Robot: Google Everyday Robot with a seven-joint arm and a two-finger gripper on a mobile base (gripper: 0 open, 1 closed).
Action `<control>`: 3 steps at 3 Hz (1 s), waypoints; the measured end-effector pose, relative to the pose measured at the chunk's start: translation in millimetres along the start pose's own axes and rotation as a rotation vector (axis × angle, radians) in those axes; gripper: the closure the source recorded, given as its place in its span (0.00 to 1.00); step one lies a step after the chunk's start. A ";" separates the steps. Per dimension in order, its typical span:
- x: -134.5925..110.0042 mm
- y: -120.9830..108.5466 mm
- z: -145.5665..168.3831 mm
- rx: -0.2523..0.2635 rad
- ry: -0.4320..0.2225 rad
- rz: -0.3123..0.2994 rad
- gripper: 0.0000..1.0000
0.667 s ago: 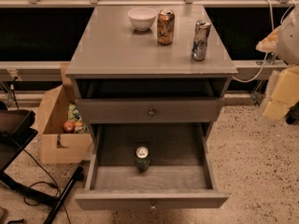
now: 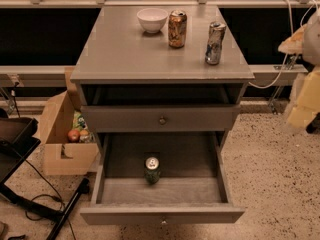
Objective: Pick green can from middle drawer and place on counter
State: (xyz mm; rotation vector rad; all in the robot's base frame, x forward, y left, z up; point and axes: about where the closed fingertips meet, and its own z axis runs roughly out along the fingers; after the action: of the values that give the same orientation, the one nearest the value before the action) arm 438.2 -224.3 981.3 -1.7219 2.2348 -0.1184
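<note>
Standing upright on the floor of the pulled-out middle drawer (image 2: 160, 215), the green can (image 2: 152, 170) is seen near the centre, slightly toward the back, silver top and pull tab facing up. No drawer wall is touched by it.

The gripper (image 2: 303, 104) is found at the far right edge of the view, beside the cabinet and well apart from the can; it shows only as a pale yellow-white blur, so whether it is spread or pressed together cannot be told. Nothing is seen to be held by it.

The drawer above (image 2: 161, 119) is shut, knob centred, with a dark open slot over it.

On the counter (image 2: 125, 54) three items are placed along the back half: a white bowl (image 2: 152, 20), an orange-gold can (image 2: 177, 29) just right of it, and a silver-blue can (image 2: 215, 43) further right and nearer the front. All are upright and apart from one another.

A cardboard box (image 2: 60, 149) holding packets and a red round item is set on the speckled floor (image 2: 270, 174) against the cabinet's left side.
</note>
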 end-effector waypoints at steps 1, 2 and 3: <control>10.3 -6.9 41.1 -0.028 -0.124 0.013 0.00; -1.5 -7.9 103.0 -0.057 -0.335 0.022 0.00; -26.1 -8.3 162.2 -0.053 -0.554 0.016 0.00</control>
State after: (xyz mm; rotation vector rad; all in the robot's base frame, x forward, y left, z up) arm 500.1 -181.2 835.1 -1.5236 1.8486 0.3791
